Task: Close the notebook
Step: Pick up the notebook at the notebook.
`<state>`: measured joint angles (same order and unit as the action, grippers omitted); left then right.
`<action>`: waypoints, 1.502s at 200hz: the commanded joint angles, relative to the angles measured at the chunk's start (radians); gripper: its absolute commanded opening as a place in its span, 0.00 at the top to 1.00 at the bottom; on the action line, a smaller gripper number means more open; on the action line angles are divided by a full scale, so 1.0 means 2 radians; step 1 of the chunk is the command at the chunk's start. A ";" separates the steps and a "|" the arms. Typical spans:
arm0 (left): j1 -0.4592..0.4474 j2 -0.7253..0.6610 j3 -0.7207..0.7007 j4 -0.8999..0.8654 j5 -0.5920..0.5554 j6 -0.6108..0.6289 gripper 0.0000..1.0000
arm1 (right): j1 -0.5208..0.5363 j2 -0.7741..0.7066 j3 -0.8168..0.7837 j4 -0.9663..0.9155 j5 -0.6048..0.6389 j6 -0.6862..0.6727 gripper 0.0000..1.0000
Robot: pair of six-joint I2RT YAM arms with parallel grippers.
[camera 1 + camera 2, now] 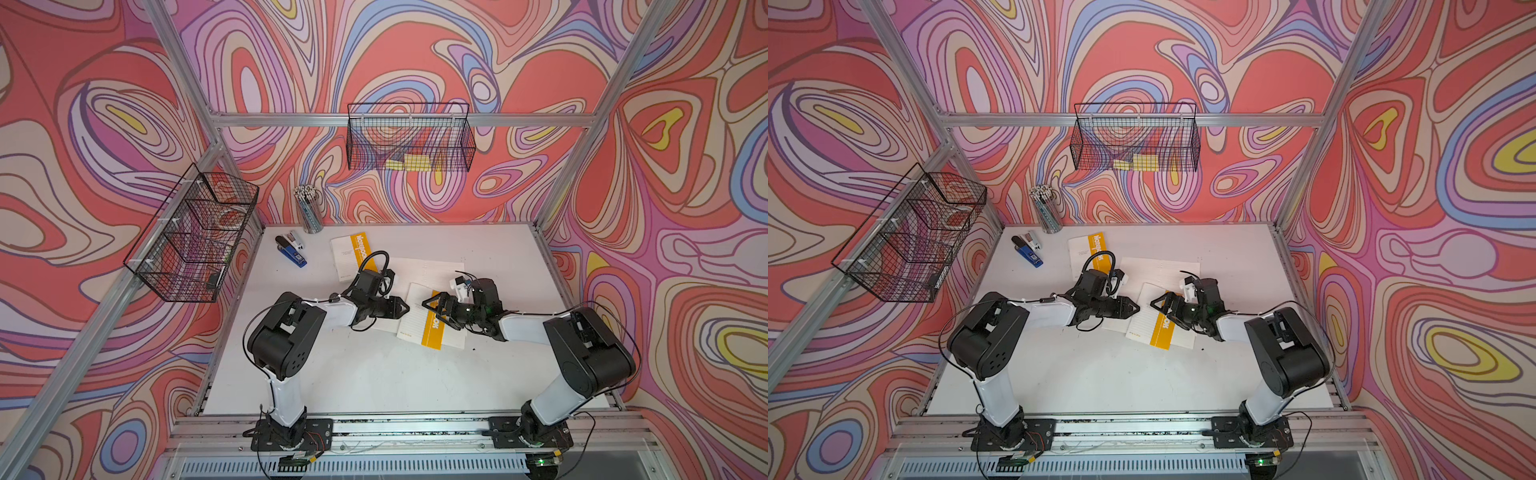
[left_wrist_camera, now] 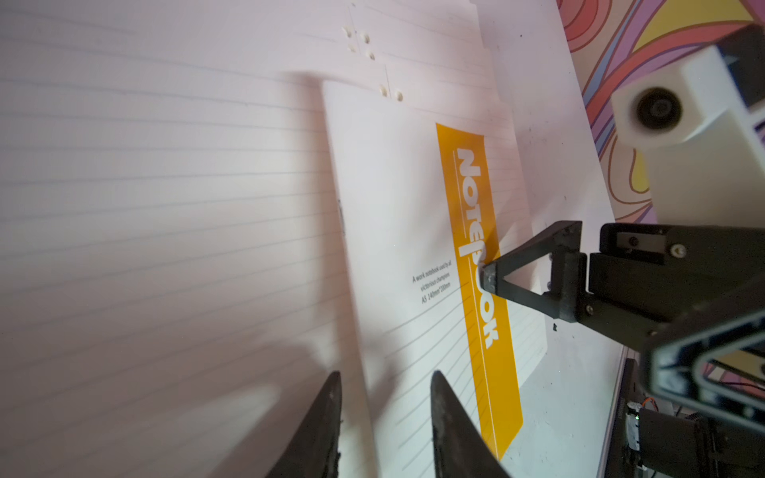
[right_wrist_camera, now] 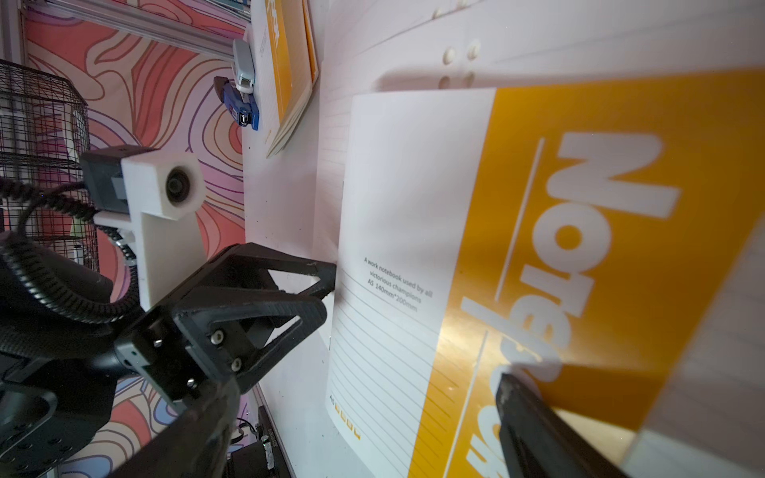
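One white table [image 1: 353, 374] sits inside swirl-patterned walls [image 1: 83, 124]; at its back you have a cup of pencils [image 1: 309, 208], a stapler [image 1: 291, 249] and a spare notebook [image 1: 345, 249]. Your notebook [image 1: 428, 270] lies mid-table between the arms, its cover [image 1: 413, 322] lying over lined pages. Your left gripper [image 1: 404, 307] is narrowly open at the cover's edge, with nothing visibly clamped. Your right gripper [image 1: 428, 305] is open over the yellow stripe [image 1: 432, 332]. Both wrist views show a right finger [image 2: 488, 275] touching that stripe and the left fingertips [image 3: 327, 269] just beside the cover's edge
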<state>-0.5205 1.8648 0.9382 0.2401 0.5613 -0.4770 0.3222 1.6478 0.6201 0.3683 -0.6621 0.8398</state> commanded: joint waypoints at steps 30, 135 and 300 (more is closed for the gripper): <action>0.005 0.019 0.016 0.025 0.024 -0.013 0.69 | 0.004 0.011 -0.009 0.009 0.004 -0.002 0.02; 0.008 0.035 0.019 0.034 0.065 -0.019 0.86 | 0.004 0.015 -0.009 0.016 0.001 0.001 0.02; 0.054 -0.024 0.068 -0.043 0.082 -0.011 1.00 | 0.004 -0.074 0.057 -0.095 -0.006 -0.042 0.02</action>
<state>-0.4618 1.8748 1.0431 0.2070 0.7250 -0.5087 0.3225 1.5448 0.7109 0.2443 -0.6731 0.7952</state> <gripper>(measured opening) 0.051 0.983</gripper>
